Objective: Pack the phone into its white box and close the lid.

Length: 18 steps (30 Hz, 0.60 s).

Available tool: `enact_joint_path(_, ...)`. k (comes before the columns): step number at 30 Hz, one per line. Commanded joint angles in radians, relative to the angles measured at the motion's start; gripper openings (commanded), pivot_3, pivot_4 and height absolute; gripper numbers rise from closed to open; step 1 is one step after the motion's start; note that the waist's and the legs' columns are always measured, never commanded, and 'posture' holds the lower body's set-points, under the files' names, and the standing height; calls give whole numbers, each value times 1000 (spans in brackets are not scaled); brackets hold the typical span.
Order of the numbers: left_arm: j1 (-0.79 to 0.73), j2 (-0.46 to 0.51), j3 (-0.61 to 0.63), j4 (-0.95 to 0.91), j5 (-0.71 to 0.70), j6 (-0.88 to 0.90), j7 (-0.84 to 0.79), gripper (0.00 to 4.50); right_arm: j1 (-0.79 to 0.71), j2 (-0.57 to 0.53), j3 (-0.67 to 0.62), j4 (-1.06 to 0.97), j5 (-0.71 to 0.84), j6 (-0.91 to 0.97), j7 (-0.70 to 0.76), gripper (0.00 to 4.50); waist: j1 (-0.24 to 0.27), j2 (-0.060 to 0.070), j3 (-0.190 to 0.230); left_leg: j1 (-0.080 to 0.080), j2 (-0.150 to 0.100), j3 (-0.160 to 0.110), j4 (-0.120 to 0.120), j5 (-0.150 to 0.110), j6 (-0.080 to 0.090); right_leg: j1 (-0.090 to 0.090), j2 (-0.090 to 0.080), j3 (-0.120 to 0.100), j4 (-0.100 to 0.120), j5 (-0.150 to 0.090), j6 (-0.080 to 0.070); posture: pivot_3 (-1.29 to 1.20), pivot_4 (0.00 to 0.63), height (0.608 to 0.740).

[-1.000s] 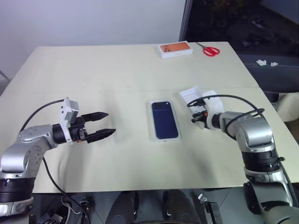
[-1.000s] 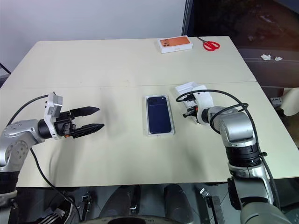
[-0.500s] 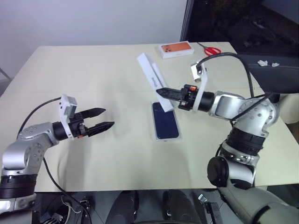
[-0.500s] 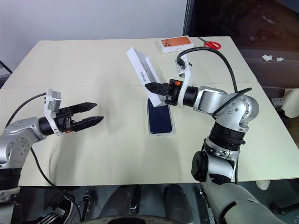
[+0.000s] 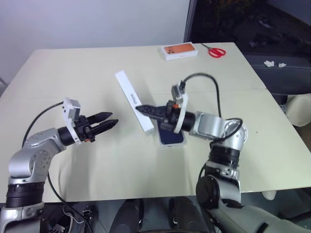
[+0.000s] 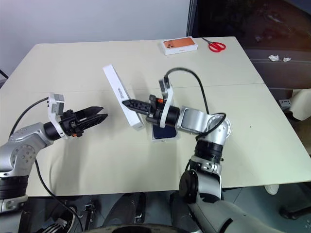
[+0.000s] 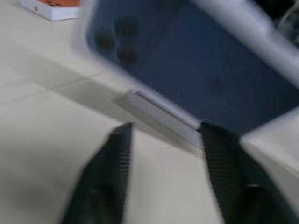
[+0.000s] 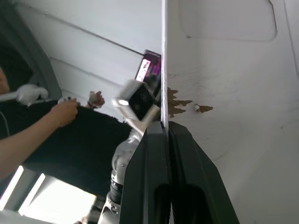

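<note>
Right gripper (image 6: pixel 127 103) — your tool here — has its two black fingers pinched together on one wall of the lid (image 6: pixel 119 97), which it holds tilted on edge above the table (image 6: pixel 73 63), left of the phone (image 6: pixel 163 134). Your left gripper (image 6: pixel 99 114) hovers just left of the lid, not touching it, its fingers a little apart with nothing between them. You see the phone lying in the white box (image 5: pixel 159 141) near the table's centre — partly under the right forearm.
</note>
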Motion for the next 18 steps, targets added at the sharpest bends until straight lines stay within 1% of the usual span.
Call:
enact_joint_path(1,0,-16,22,-38,-20,-4,22,199,37,-12,86,-12,145,-79,-81,0,-5,0,0,0,0,0,0,0,0,0,0,0,0,0,0,0,150,740)
enact_joint_path(2,2,-26,13,-41,-16,-7,29,58,55,-16,114,-20,166,-101,-97,0,-6,0,0,0,0,0,0,0,0,0,0,0,1,0,0,0,150,740)
enact_joint_path(4,5,-46,-9,-47,3,-20,44,58,88,-27,163,-32,209,-148,-125,0,-9,0,0,0,1,0,0,0,0,-1,1,0,1,0,0,0,150,740)
enact_joint_path(7,4,-78,-32,-52,17,-28,65,58,119,-62,220,-62,231,-200,-113,0,-7,0,0,0,1,0,0,0,0,0,2,0,1,0,0,0,150,740)
enact_joint_path(9,8,-109,-69,-51,34,-37,72,58,133,-78,248,-59,245,-249,-129,0,-6,0,0,0,1,0,1,0,0,0,2,0,1,0,0,0,150,740)
enact_joint_path(11,7,-139,-98,-37,55,-52,76,58,142,-96,272,-64,247,-283,-119,0,-4,0,0,0,1,1,1,0,0,1,2,0,1,0,0,0,150,740)
enact_joint_path(14,-11,-195,-147,24,102,-96,81,58,156,-120,293,-64,204,-330,-90,0,-3,0,0,0,1,1,1,0,0,1,2,0,1,0,0,0,150,740)
enact_joint_path(17,-25,-229,-184,63,141,-135,76,58,165,-134,310,-55,204,-366,-83,0,-4,0,0,0,1,1,2,0,0,1,2,0,1,0,1,0,150,740)
enact_joint_path(18,-31,-243,-200,75,152,-146,75,16,168,-144,315,-56,206,-371,-78,288,-4,0,0,0,1,1,1,0,0,1,2,0,1,0,1,0,150,740)
